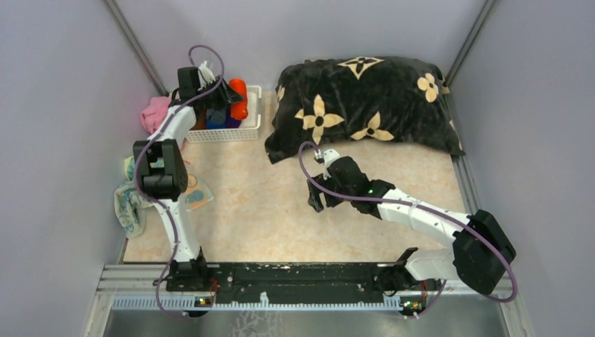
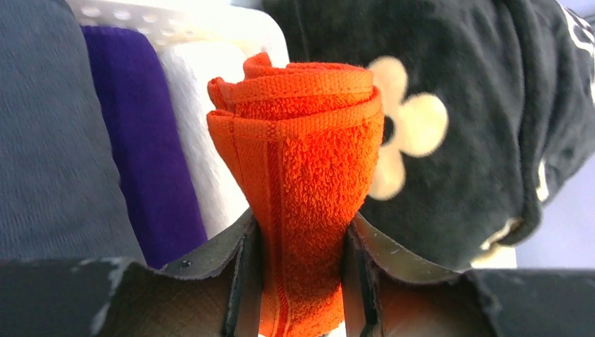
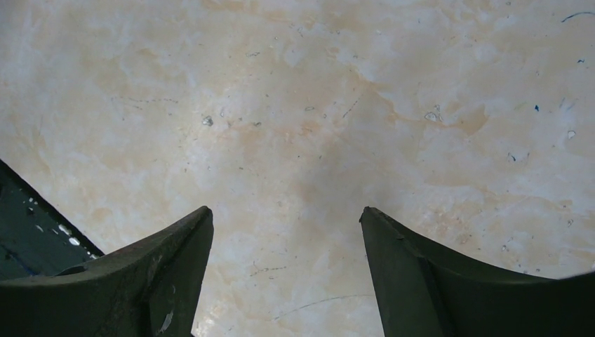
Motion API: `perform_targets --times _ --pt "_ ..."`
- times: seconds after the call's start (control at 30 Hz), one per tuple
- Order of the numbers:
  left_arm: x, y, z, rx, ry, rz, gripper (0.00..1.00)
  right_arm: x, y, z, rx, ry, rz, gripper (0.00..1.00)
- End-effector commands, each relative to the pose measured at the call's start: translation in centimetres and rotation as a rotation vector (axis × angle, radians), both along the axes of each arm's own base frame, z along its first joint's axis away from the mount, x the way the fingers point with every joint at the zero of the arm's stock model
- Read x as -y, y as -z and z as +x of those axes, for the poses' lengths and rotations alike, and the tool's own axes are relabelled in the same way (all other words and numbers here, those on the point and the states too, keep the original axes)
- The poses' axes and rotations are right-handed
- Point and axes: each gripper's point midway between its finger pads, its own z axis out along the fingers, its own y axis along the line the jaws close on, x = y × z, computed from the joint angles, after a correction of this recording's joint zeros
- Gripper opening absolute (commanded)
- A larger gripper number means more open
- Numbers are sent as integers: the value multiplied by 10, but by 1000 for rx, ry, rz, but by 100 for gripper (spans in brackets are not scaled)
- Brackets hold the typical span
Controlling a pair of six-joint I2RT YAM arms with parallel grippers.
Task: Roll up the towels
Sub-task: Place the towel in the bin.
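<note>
— Fingers of the left hand filled the bottom of its wrist view. What were they doing?

— Clamped on the orange-red towel, one on each side. It was rolled tight and lay front to back at the right end of the white basket, beside the white roll and the purple roll. The black cushion was behind. I could not tell whether it touched the bottom.

— And the right hand?

— Apart, holding nothing, over bare desk.

— So the step was stowing that roll?

— I judged so. The best way was to lower it straight into the gap beside the white roll and squeeze until it sat. Released early, its outer edge could unwind. Then part the fingers and lift straight up.

— What remained?

— The teal towel and the pale yellow towel lay unrolled near the desk's left edge.
</note>
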Motion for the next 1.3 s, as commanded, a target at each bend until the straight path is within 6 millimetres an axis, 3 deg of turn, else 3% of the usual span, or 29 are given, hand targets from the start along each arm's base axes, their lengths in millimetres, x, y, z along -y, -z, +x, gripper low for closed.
perform_targets --times 0.0,0.23,0.27,0.4,0.5,0.7,0.8,0.83,0.9,0.97,1.27 --pt "-5 4 23 18 42 30 0 -3 -13 16 51 14 5 77" --pt "-15 57 57 -32 29 84 0 -5 -7 20 36 16 -9 77" --pt "-16 72 59 -56 32 88 1 -5 -5 20 33 17 -11 77" --pt "-27 106 63 -114 -3 143 10 -5 -2 20 24 15 -14 77" --pt "-31 115 62 -130 -17 172 23 -5 -1 19 19 15 -15 77" --pt "-34 97 65 -110 -51 171 44 -4 -3 18 20 15 -8 77" --pt "-36 88 66 -112 -81 155 46 -4 -5 17 24 18 0 77" --pt "-35 86 66 -113 -82 146 43 -3 -5 16 22 18 1 77" --pt "-30 85 64 -128 -64 123 22 -3 -8 15 25 16 6 77" --pt "-28 81 59 -158 -48 113 11 -1 -11 13 27 18 7 77" --pt "-13 22 29 -139 34 49 11 0 -19 8 36 25 47 77"
